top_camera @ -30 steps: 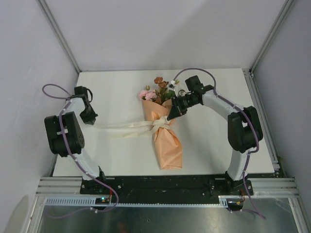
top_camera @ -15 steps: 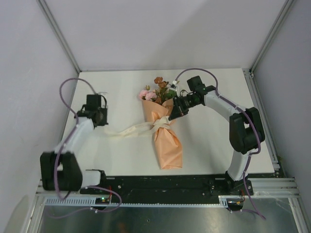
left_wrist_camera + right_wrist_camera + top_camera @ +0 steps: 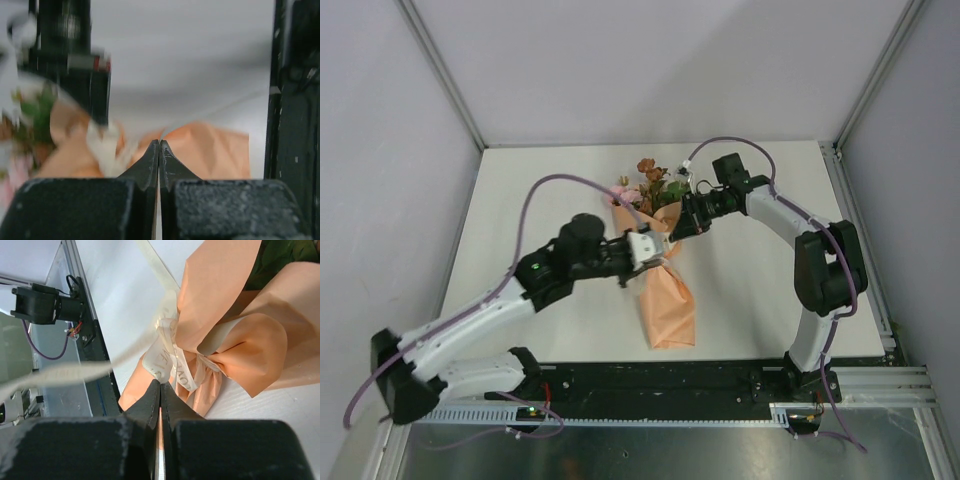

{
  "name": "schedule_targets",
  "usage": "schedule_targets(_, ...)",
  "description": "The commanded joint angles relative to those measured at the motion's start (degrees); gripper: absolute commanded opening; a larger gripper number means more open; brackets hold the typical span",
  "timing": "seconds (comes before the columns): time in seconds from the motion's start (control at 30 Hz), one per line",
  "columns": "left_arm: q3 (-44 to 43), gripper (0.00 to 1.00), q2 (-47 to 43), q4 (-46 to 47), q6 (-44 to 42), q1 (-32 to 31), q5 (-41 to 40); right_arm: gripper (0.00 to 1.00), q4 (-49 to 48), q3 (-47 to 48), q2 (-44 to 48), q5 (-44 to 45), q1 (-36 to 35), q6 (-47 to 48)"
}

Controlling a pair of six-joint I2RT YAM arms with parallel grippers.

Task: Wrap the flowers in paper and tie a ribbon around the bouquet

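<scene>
Bouquet: ribbon knot sharp in R wrist view (L wrist blurs it).

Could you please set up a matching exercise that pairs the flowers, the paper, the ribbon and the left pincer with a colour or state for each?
Things:
1. flowers
2. paper
3. ribbon
4. left pincer

Colour or state:
A. cream-white, knotted around the cone
B. shut
C. peach-orange, rolled into a cone
D. pink and rusty orange, with green leaves

Pairs: 1-D, 2-C, 3-A, 4-B
</scene>
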State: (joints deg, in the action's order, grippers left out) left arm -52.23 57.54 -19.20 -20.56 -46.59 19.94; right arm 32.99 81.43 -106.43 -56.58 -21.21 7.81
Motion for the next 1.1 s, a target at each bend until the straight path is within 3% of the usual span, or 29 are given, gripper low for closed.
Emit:
schedule_targets(0.0, -9.6, 0.00, 9.5, 18.6, -3.1, -7.8, 4.6, 0.00, -3.2, 0.3, -0.5, -4.4, 1.0, 1.7)
schedule_targets(0.23, -19.6, 0.00, 23.7, 29.4, -6.7, -13.5, 9.8, 0.00, -4.7, 0.3, -1.7, -7.9, 2.9, 2.6)
schedule_targets(0.57, -18.0, 0.00, 31.7, 33.6, -12.2, -13.6, 5.0, 0.00, -4.2, 0.1, -3.7, -11.8, 4.2, 4.2)
schedule_targets(0.6, -17.6, 0.03, 31.5, 33.6, -12.0, -13.5, 4.0, 0.00, -4.1, 0.1, -3.8, -12.0, 4.2, 4.2)
schedule_targets(0.67, -16.9, 0.27, 29.9, 33.5, -10.1, -13.2, 0.8, 0.00, -4.1, 0.3, -3.9, -12.3, 4.3, 4.1)
schedule_targets(0.73, -15.6, 0.61, 26.9, 32.7, -7.0, -11.9, -3.1, 0.00, -4.2, 0.7, -3.7, -12.6, 4.3, 3.4)
schedule_targets(0.8, -14.8, 0.78, 23.2, 29.3, -3.7, -8.7, -3.8, 0.00, -4.2, 1.3, -3.5, -13.0, 4.1, 2.6)
schedule_targets(0.87, -14.9, 0.84, 19.9, 23.6, 0.4, -3.7, -1.3, 0.00, -4.4, 1.7, -3.0, -13.4, 3.7, 1.9)
schedule_targets(1.07, -13.2, 0.86, 13.8, 9.8, 9.8, 12.9, 1.9, 0.00, -4.0, 1.7, -0.2, -12.1, 1.7, 0.8)
